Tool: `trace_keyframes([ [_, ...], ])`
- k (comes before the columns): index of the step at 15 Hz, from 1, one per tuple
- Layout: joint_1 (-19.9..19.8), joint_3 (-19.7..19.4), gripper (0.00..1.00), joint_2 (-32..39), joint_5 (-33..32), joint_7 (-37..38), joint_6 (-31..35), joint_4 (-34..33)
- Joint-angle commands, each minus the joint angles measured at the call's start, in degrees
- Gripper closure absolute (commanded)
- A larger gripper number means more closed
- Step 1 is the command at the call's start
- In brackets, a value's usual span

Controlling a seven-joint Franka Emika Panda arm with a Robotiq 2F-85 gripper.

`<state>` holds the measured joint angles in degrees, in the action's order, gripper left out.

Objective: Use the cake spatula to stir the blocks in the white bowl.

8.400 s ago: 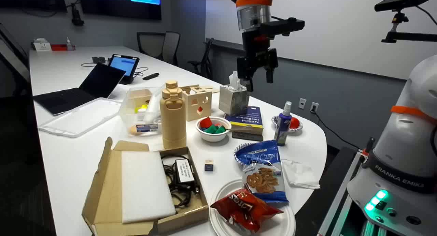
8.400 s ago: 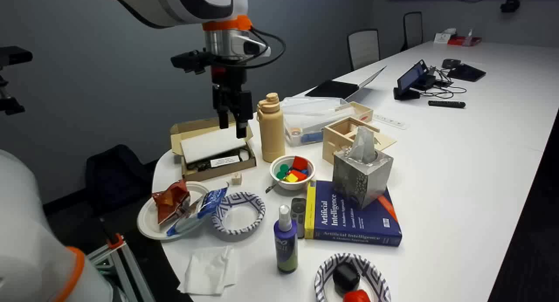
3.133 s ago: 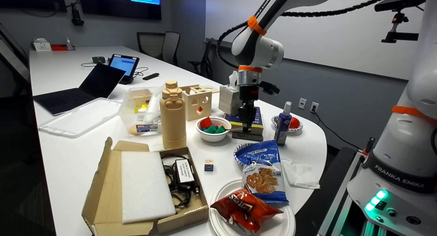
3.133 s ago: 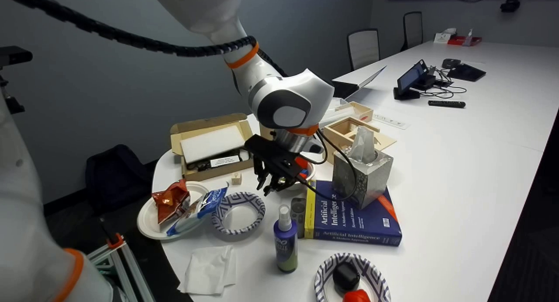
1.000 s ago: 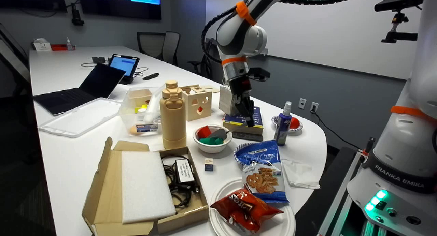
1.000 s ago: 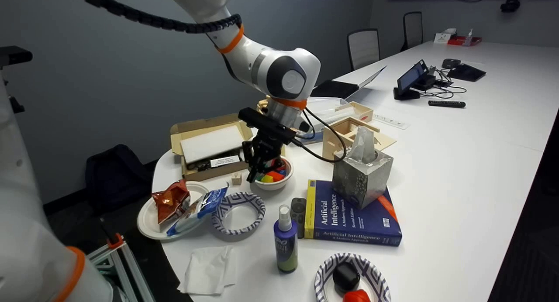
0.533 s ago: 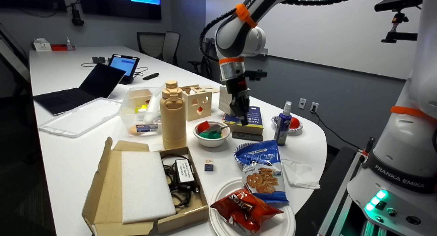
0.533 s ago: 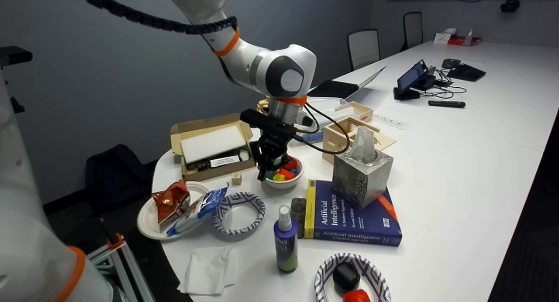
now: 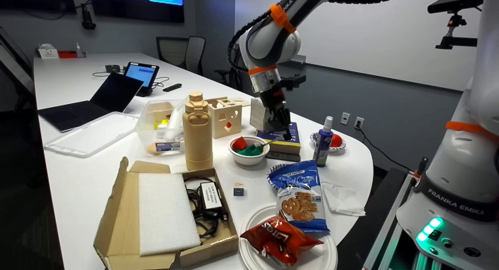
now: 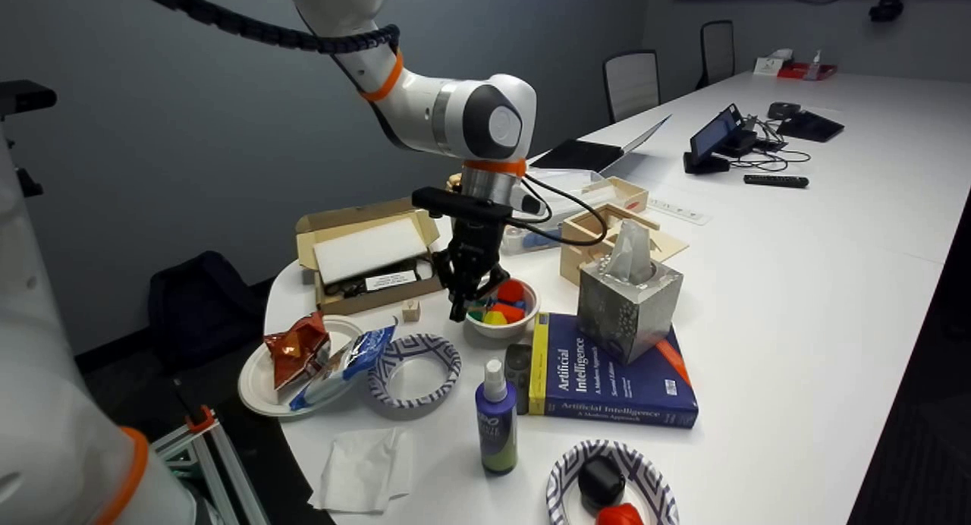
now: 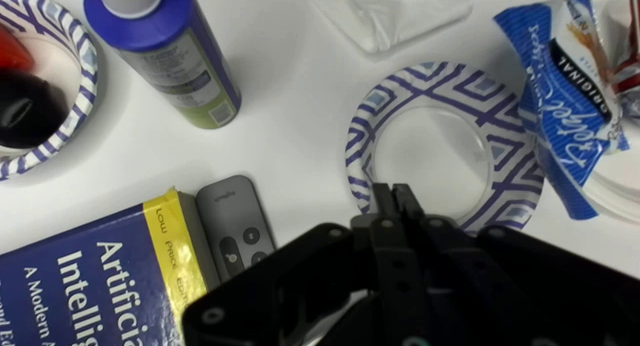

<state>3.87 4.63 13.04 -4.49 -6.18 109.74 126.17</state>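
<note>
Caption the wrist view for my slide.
Jaws nearly shut in the foreground; beyond, a spray bottle, patterned bowl and snack bag, with a remote beside an Artificial Intelligence textbook.

A robot arm [image 9: 269,51] stoops over the table [image 9: 80,184], its gripper [image 9: 287,135] at two o'clock from the white bowl [image 9: 249,160] and clasping the handle of the spatula [image 9: 273,140]. It slopes down across the rim toward the red and green blocks [image 9: 248,150]; I can't make out the blade. Around the bowl, from where I stand, a wooden box [image 9: 227,120] with cut-out shapes sits at eleven, a tan bottle [image 9: 198,139] at ten, an open cardboard box [image 9: 210,249] at eight, a blue snack bag [image 9: 302,196] at four and a purple spray bottle [image 9: 323,145] at three.
</note>
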Motion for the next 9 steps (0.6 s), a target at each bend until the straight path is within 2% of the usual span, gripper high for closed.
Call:
trace_keyframes([
  [1, -0.3, 0.9, 0.99, 1.1, 2.9, -5.2, -8.1, -2.5],
  [4, -0.6, 1.2, 0.99, 1.6, 5.8, -7.8, -9.5, -2.9],
  [9, -1.1, 1.4, 0.99, 1.9, 13.0, -9.8, -5.6, -2.5],
])
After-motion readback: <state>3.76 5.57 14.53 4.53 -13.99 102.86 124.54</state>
